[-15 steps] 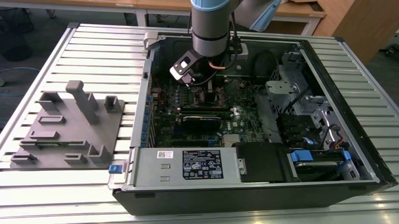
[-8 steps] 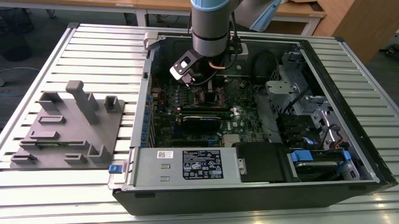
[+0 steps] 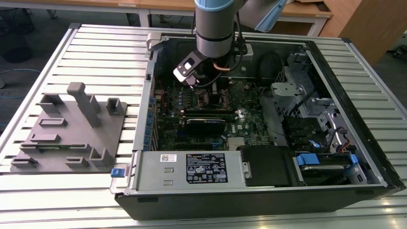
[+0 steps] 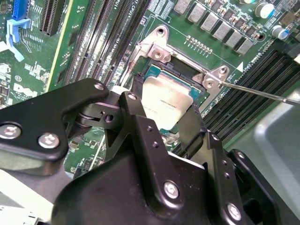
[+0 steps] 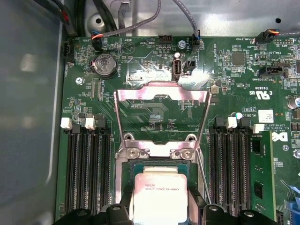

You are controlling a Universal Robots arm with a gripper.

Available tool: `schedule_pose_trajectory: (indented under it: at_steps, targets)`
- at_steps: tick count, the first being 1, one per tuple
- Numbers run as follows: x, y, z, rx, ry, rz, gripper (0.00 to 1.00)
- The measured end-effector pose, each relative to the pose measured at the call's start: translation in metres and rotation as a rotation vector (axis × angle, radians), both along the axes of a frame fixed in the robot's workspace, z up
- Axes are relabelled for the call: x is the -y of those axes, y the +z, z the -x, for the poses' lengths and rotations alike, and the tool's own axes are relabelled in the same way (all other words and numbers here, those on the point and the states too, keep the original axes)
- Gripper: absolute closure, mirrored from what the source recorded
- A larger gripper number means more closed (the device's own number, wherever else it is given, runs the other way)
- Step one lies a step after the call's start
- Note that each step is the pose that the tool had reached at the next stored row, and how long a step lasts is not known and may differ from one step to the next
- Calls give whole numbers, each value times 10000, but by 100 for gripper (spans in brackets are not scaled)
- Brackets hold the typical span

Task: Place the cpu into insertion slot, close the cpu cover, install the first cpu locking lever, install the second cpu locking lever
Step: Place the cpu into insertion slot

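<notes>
The cpu [image 5: 160,197], a silvery square chip, sits between my black fingertips [image 5: 119,213] directly over the insertion slot [image 5: 140,165], whose teal rim shows around it. In the second wrist view the cpu [image 4: 166,96] lies level in or just above the insertion slot [image 4: 154,72], with my gripper [image 4: 164,112] shut on its two opposite edges. The cpu cover [image 5: 161,93], a thin metal frame, stands swung open beyond the slot. A thin wire locking lever [image 4: 262,92] sticks out to one side, unlatched. In the exterior view my gripper [image 3: 202,87] reaches down into the case.
The green motherboard [image 3: 190,129] lies inside an open black computer case [image 3: 356,157]. Long black memory slots [image 5: 86,168] flank the socket on both sides. Cables [image 5: 140,23] run along the case wall. A grey fixture block [image 3: 70,129] sits on the slatted table at the exterior view's left.
</notes>
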State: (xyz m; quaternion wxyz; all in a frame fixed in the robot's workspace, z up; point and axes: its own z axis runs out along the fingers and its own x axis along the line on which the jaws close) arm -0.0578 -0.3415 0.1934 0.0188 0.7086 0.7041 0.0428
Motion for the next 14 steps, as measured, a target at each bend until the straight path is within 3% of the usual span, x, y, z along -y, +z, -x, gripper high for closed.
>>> schedule_pose_trajectory:
  at_steps: [14]
  targets:
    - [0, -12, 0, -1, 60, -1, 46]
